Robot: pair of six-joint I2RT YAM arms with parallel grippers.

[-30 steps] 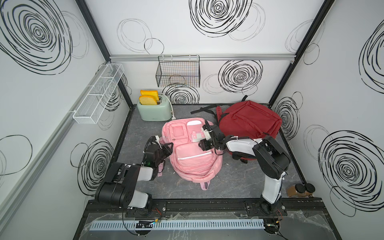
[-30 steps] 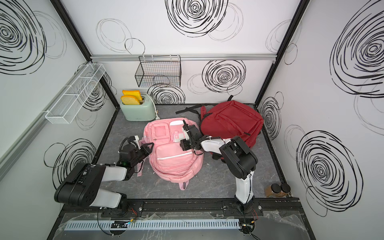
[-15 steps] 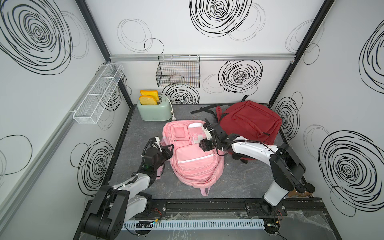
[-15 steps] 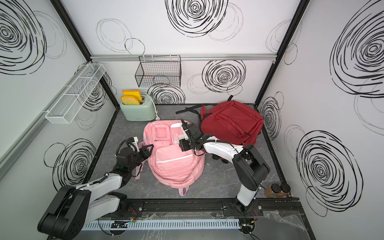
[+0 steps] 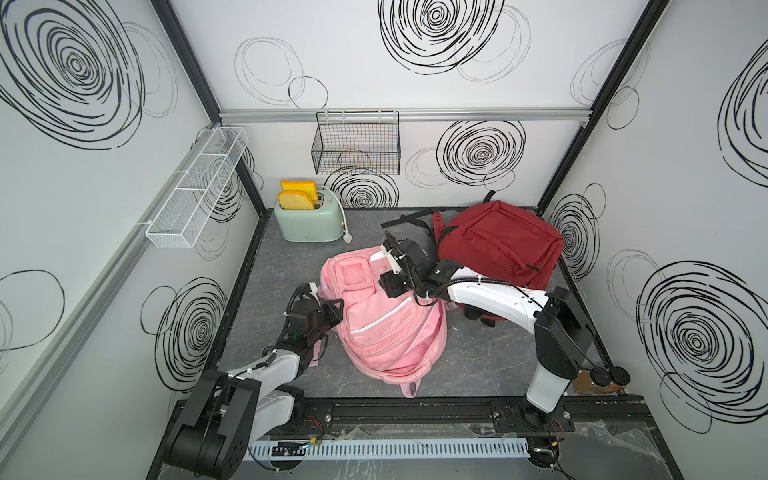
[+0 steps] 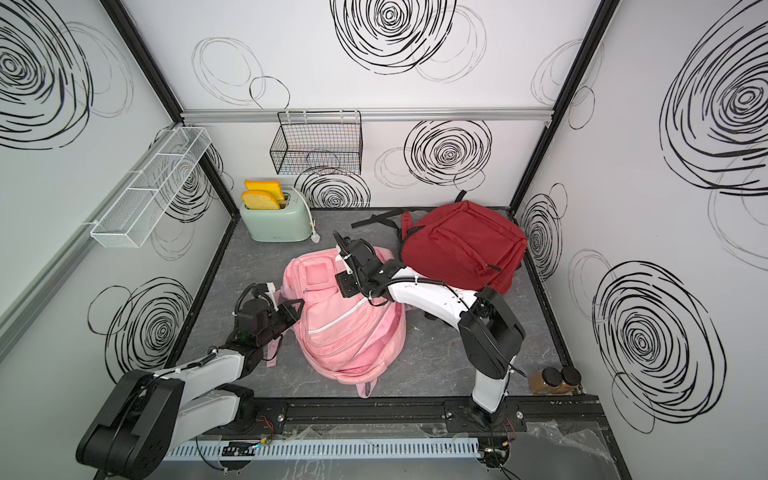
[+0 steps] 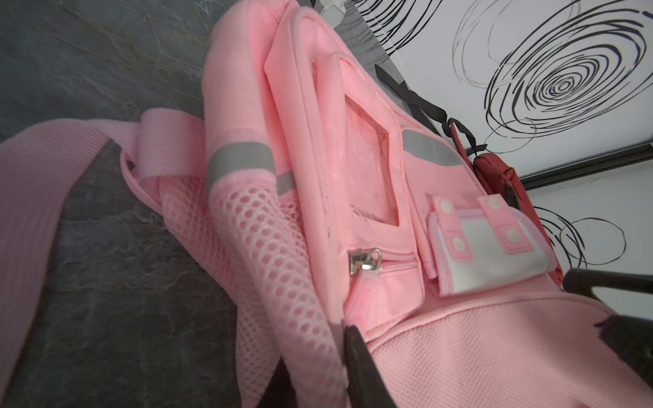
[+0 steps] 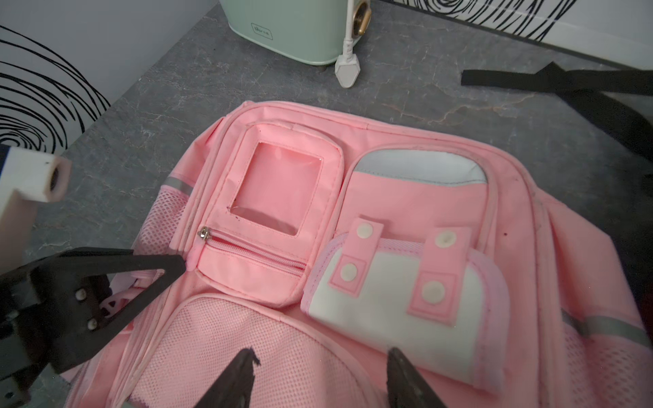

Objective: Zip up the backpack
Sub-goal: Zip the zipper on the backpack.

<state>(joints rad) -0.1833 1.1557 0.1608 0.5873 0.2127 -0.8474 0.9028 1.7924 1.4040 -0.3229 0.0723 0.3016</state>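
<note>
Right wrist view: the right gripper (image 8: 318,374) stands released above the pink backpack (image 8: 406,212). Left gripper (image 8: 176,263) pinches the backpack's side edge by its small closed pocket (image 8: 254,272).

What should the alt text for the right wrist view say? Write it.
A pink backpack lies flat on the grey table, its small pocket zipper beside the left gripper. The right gripper hovers open above it; a green toaster stands behind.

a pink backpack (image 5: 384,328) lies mid-bench (image 5: 478,357), the left pincer (image 5: 332,309) at its side, the right pincer (image 5: 392,284) over its top; a red backpack (image 5: 498,245) sits behind.
</note>
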